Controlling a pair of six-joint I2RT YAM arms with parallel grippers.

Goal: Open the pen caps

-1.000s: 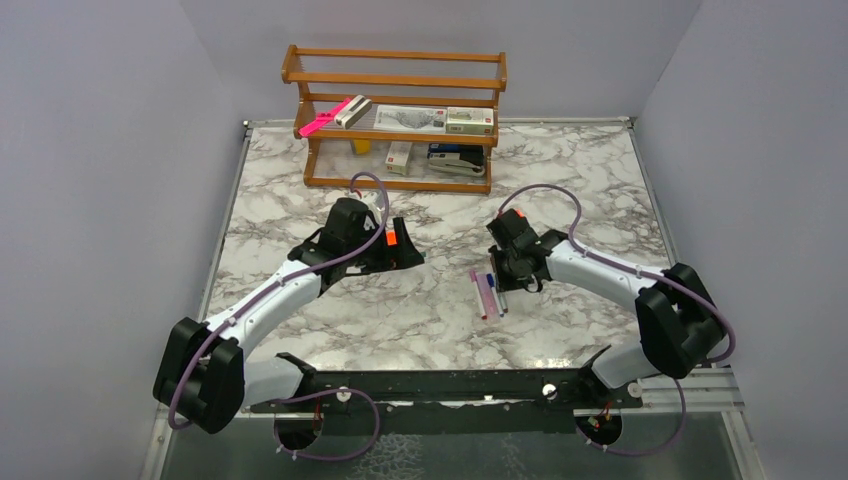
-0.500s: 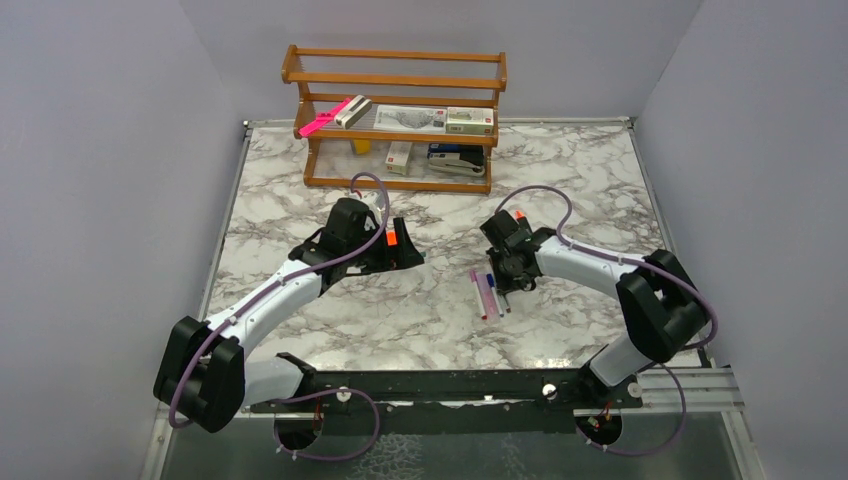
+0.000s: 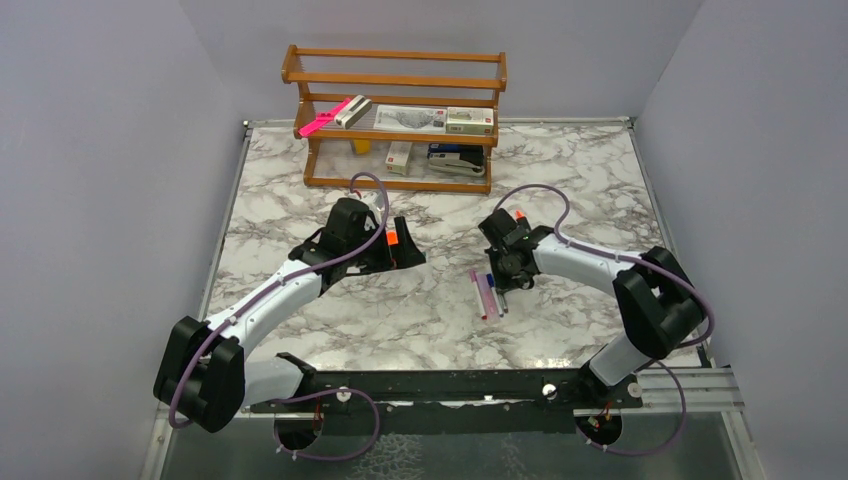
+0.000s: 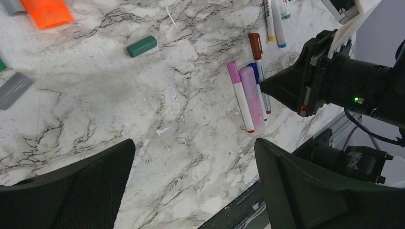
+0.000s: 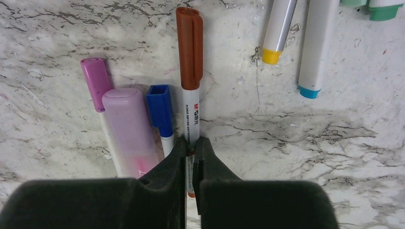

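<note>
Several markers lie side by side on the marble table point(image 3: 330, 320), seen in the right wrist view: one with a magenta cap point(image 5: 95, 81), a lilac highlighter point(image 5: 129, 124), one with a blue cap point(image 5: 160, 107) and one with a dark red cap point(image 5: 189, 47). My right gripper point(image 5: 191, 143) is shut on the white barrel of the dark-red-capped marker, just below its cap. The cap is on. In the top view this gripper point(image 3: 505, 283) sits over the marker group point(image 3: 485, 295). My left gripper point(image 4: 193, 157) hangs open over bare marble left of the markers. A loose green cap point(image 4: 142, 46) lies further off.
Uncapped pens with yellow point(image 5: 271, 56), teal point(image 5: 309, 91) and green point(image 5: 382, 12) tips lie right of the group. An orange piece point(image 4: 47, 12) and a grey strip point(image 4: 14, 88) lie near the left gripper. A wooden shelf point(image 3: 400, 120) with boxes stands at the back.
My right gripper has closed onto the dark-red-capped marker's barrel and its arm has shifted slightly left. The left gripper has opened a little wider.
</note>
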